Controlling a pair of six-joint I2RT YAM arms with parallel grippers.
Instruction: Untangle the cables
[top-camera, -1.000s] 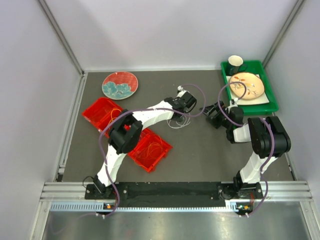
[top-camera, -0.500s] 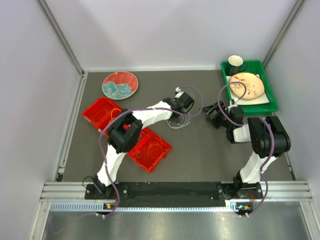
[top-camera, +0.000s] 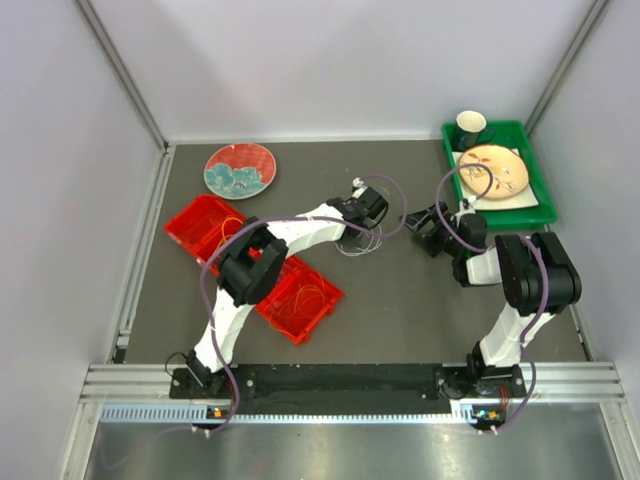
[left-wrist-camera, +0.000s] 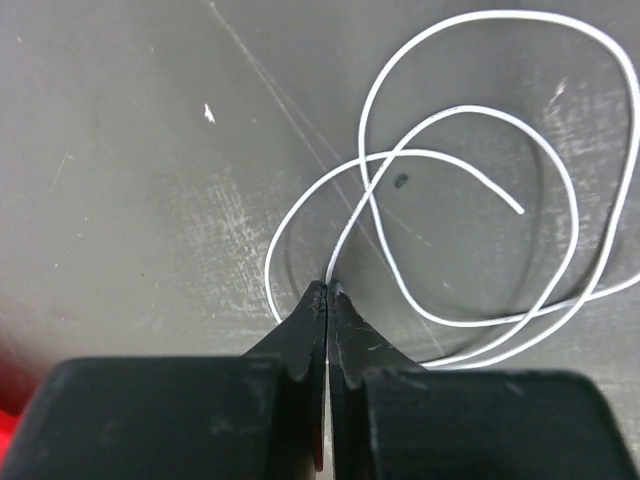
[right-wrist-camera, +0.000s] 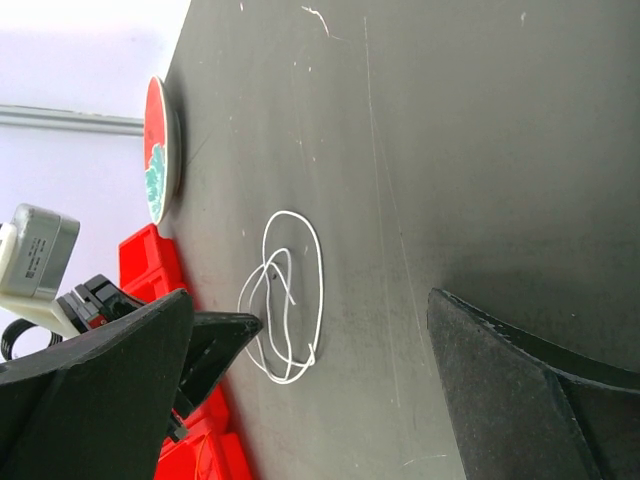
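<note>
On dark tabletop (left-wrist-camera: 120, 200), thin white cable (left-wrist-camera: 500, 13) in loose overlapping loops.

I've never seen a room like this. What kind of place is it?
Probably a robot lab's test booth: a left arm and right arm bolted to a metal rail, plain white panels around the dark table, and a white cable to practise on.

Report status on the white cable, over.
Left gripper shut on white cable. Right gripper open, holding nothing. Loops crossed on the table; no obstruction seen.
</note>
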